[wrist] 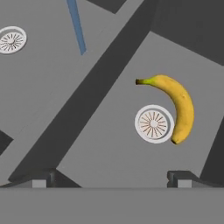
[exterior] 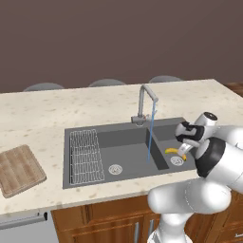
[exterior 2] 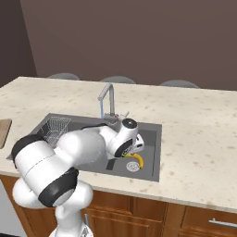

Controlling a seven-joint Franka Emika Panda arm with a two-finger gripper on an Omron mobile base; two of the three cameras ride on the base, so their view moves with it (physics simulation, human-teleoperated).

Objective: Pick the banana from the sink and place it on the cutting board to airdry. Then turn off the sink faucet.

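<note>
**Hand spread above the small basin, banana below and off to one side**

Hand (exterior: 184,144) hangs over the small basin of the sink (exterior: 80,126), fingers spread wide, nothing between them. Banana (wrist: 174,105) lies flat on the basin floor, curled around one side of the round drain (wrist: 153,124) and nearly touching its rim. In the hand view it sits ahead of the fingertips and toward the right one, not centred between them. Long axis runs roughly away from the hand, stem end farthest, so the gap between the fingers already lies about across it.

Judgement: shift toward the banana, then descend; little turning needed.

Nearby: the divider wall between the basins on the far side of the drain; basin wall close beside the banana. Water stream (exterior: 151,135) from the sink faucet (exterior: 144,103) falls into the large basin, clear of the reach. Cutting board (exterior: 19,170) lies well apart on the surface (exterior: 57,107), beyond the wire rack (exterior: 86,156).
</note>
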